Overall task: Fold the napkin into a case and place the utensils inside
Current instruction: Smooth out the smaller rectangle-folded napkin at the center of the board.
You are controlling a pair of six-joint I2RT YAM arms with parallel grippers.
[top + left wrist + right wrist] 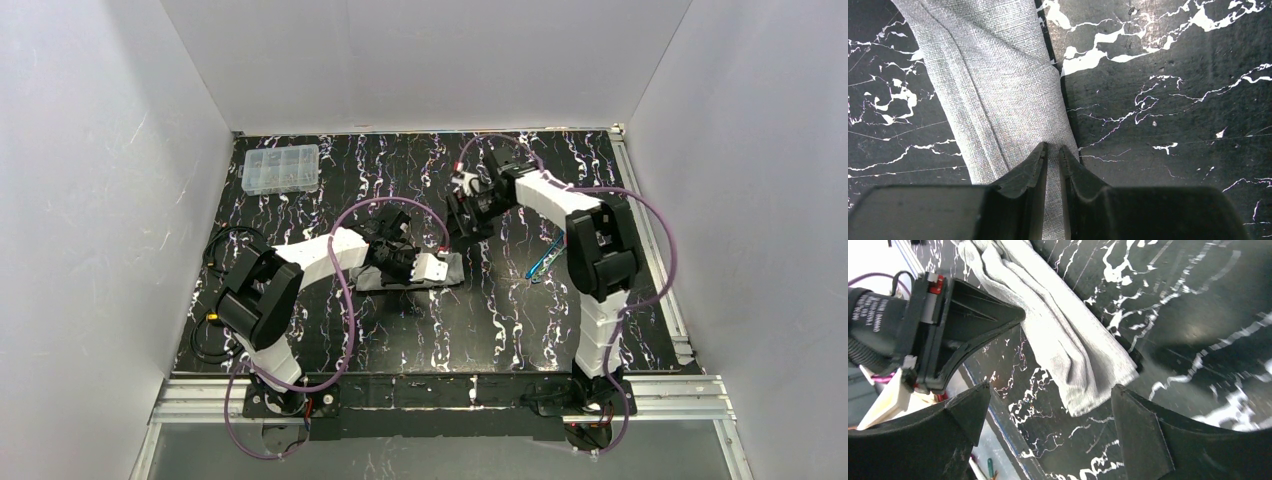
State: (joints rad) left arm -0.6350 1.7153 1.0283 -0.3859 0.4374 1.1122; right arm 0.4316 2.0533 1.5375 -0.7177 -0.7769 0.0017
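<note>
The napkin (pixel 450 270) lies mid-table as a narrow folded light-grey strip, and also shows in the left wrist view (pixel 998 80) and the right wrist view (pixel 1068 345). My left gripper (pixel 438 268) sits over it; in its wrist view the left gripper (pixel 1053 147) has its jaws closed to a thin gap on the gathered cloth. My right gripper (pixel 462 228) hovers just behind the strip's right end, and in its wrist view the right gripper (pixel 1050 389) is wide open and empty. The utensils (pixel 541 262), one bright blue, lie on the table to the right beside the right arm.
A clear plastic compartment box (pixel 281 168) stands at the back left. Purple cables (pixel 348 300) loop over the left arm and round the right arm. White walls close in the black marbled table (pixel 500 330) on three sides.
</note>
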